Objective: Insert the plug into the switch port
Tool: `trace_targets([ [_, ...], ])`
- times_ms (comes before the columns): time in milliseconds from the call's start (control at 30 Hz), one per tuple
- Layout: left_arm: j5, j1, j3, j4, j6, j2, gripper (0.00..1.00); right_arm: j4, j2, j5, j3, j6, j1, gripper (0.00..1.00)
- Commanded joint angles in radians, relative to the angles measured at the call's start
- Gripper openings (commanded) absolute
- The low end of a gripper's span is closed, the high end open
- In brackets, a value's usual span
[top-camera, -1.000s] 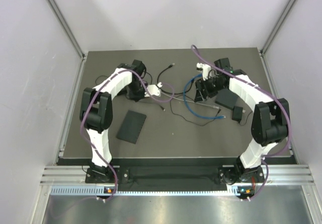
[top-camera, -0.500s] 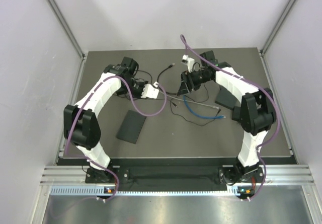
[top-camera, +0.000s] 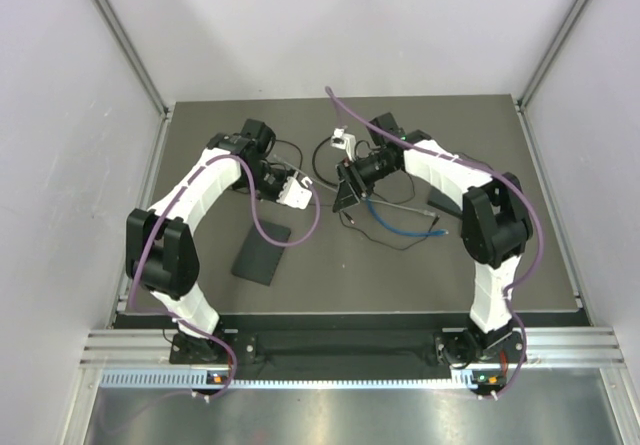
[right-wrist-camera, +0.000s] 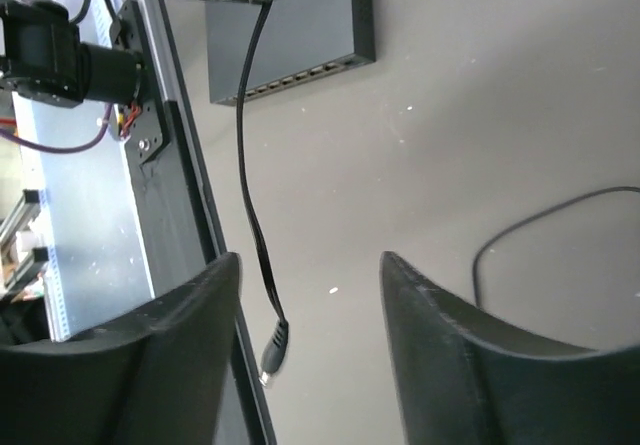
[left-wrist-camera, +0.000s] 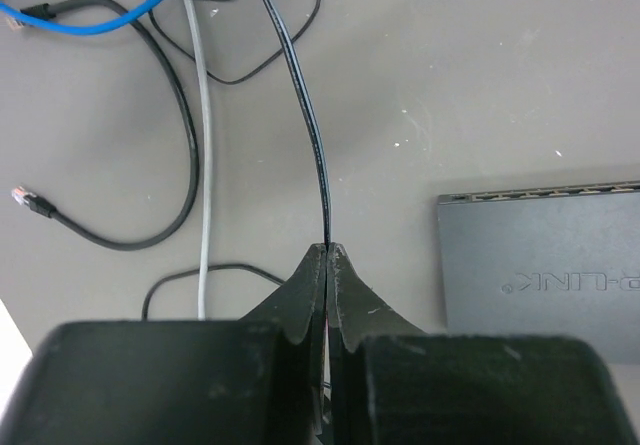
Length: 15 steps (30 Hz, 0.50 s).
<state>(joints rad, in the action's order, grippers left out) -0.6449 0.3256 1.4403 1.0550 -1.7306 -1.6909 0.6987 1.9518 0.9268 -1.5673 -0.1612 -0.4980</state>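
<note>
In the left wrist view my left gripper is shut on a thin black cable that runs away from the fingertips. That cable hangs down in the right wrist view and ends in a small black barrel plug. The plug dangles free between the spread fingers of my right gripper, nearer the left finger, and touches neither. The switch is a flat black box with a row of ports along one edge. It lies on the mat, below my left gripper and to the left of my right gripper.
A blue cable, a grey cable and a black network cable with a clear connector lie tangled on the mat's middle. The metal rail runs along the near edge. Grey walls enclose the mat.
My right arm has swung left across the mat, and its gripper now sits beside the left gripper. The left arm shifted slightly and stays shut on the cable.
</note>
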Motion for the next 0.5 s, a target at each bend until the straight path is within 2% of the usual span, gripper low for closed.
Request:
trace_targets([
  [0, -0.065, 0.004, -0.006, -0.007, -0.050, 0.042, 0.00, 0.033, 0.024, 0.026, -0.048, -0.044, -0.034, 0.56],
  [33, -0.071, 0.004, -0.003, -0.013, -0.044, 0.040, 0.00, 0.038, 0.027, 0.026, -0.051, -0.047, -0.037, 0.54],
  [133, -0.081, 0.006, 0.005, -0.015, -0.038, 0.033, 0.00, 0.044, 0.041, 0.027, -0.059, -0.038, -0.045, 0.27],
  [167, -0.081, 0.006, 0.003, -0.016, -0.038, 0.033, 0.00, 0.035, 0.044, 0.038, -0.062, -0.011, -0.047, 0.01],
  [200, -0.081, 0.006, 0.002, -0.023, -0.035, 0.033, 0.00, 0.027, 0.045, 0.044, -0.065, 0.009, -0.045, 0.00],
  [267, -0.101, 0.007, 0.003, -0.075, 0.049, 0.040, 0.12, -0.013, 0.041, 0.067, -0.060, 0.119, -0.036, 0.00],
  [333, -0.146, 0.003, 0.028, -0.105, 0.192, 0.051, 0.26, -0.152, 0.026, 0.092, -0.040, 0.257, -0.018, 0.00],
  [367, -0.176, -0.011, 0.040, -0.142, 0.262, 0.071, 0.34, -0.219, 0.009, 0.107, -0.004, 0.428, 0.013, 0.00],
  [400, -0.205, -0.020, 0.049, -0.148, 0.323, 0.085, 0.39, -0.407, 0.001, 0.106, 0.021, 0.533, 0.031, 0.00],
  [433, -0.235, -0.029, 0.055, -0.151, 0.391, 0.100, 0.43, -0.495, -0.010, 0.098, 0.050, 0.642, 0.047, 0.00],
  [467, -0.261, -0.034, 0.049, -0.159, 0.408, 0.149, 0.50, -0.606, -0.027, 0.077, 0.112, 0.855, 0.076, 0.00],
])
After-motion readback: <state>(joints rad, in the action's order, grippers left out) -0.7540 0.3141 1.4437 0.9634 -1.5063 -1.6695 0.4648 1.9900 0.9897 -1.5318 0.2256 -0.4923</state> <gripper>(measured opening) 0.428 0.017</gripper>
